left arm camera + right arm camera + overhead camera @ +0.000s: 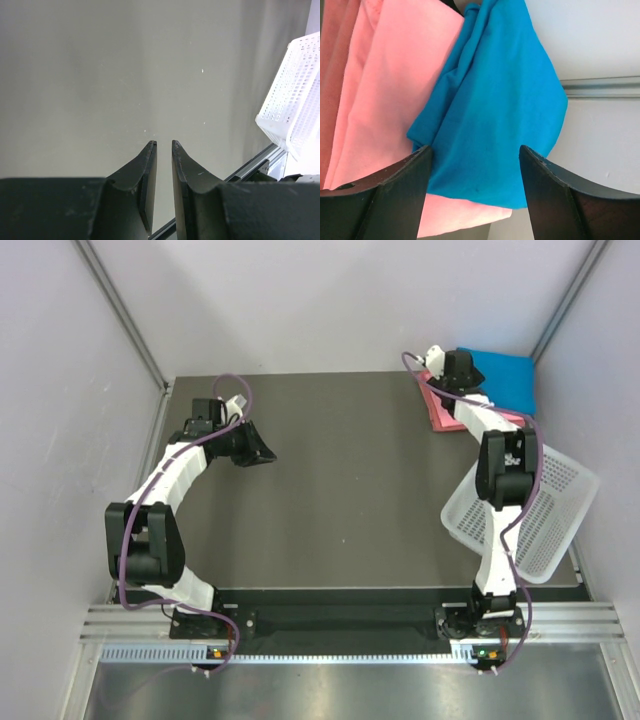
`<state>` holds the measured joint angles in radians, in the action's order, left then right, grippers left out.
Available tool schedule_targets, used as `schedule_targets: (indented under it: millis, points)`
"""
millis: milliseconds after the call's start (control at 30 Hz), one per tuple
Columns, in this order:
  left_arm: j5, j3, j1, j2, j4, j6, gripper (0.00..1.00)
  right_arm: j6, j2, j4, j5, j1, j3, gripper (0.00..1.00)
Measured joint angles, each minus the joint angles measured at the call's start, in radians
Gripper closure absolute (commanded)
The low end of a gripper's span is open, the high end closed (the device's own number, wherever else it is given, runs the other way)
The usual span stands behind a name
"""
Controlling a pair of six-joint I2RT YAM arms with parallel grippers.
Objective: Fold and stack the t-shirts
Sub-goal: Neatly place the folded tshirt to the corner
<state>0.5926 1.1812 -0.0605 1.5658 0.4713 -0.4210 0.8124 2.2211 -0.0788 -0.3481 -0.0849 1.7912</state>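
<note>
Pale lilac walls with grey corner strips around a matte dark grey table [350, 500]. At its right edge, a white perforated plastic basket [550, 505]. In the far right corner, soft pink shirts [440, 412] folded flat, with a bright blue shirt [505, 375] partly over them. Right gripper [476, 150] spread wide astride the blue cloth, not clamped. Left gripper [163, 144] nearly closed, thin gap, nothing held.

blue t-shirt [508, 375]: flat, overlapping pink t-shirts [440, 412] | stack: far right corner
</note>
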Motion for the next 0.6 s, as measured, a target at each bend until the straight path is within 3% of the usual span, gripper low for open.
schedule_targets:
  millis: [600]
  points:
    - [0.024,-0.002,0.0,0.0,-0.006,-0.015,0.77,0.077,-0.002,0.066,-0.044,-0.042,-0.105,0.31]
